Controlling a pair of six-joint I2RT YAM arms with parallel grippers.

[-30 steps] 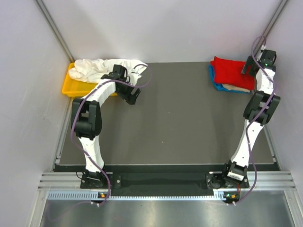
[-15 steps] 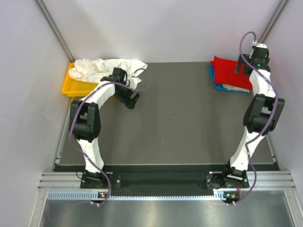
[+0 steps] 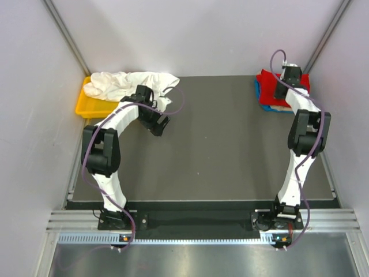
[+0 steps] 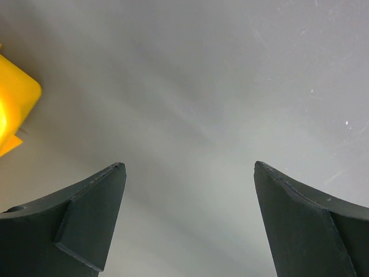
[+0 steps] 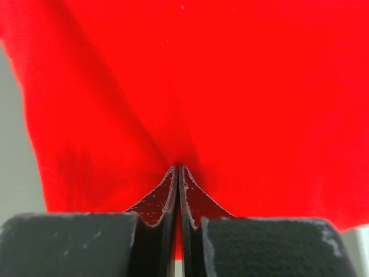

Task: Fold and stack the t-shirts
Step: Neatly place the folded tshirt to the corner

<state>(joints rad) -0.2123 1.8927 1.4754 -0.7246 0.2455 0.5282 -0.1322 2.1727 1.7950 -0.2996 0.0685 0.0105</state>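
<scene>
Right wrist view shows the right gripper (image 5: 177, 168) with its jaws pressed fully together, the tips buried in the red tee (image 5: 230, 86). Creases in the cloth run down to meet at those tips. Whether a thin fold is nipped between them or the tips only dent the cloth, I cannot tell. From the top camera, the red tee lies folded at the far right of the table (image 3: 219, 144), on top of a blue tee (image 3: 266, 107) whose edge peeks out beneath it.

The left gripper (image 4: 187, 170) stands wide open and holds nothing; its own camera sees only bare table and a yellow corner of the tray (image 3: 86, 108). It hangs just near and right of the white tee (image 3: 130, 82), which lies crumpled at the far left, draped across the tray and spilling onto the table.

By the look of it, the white tee is the one left to fold. It should be light, limp and easily bunched, with no stiffness to keep a shape once lifted, though it should not slip from a firm pinch. A hem, shoulder seam or collar edge would be the best hold, since a grab in the middle would only gather a wad. The loose end nearest the left gripper looks the easiest to reach.
</scene>
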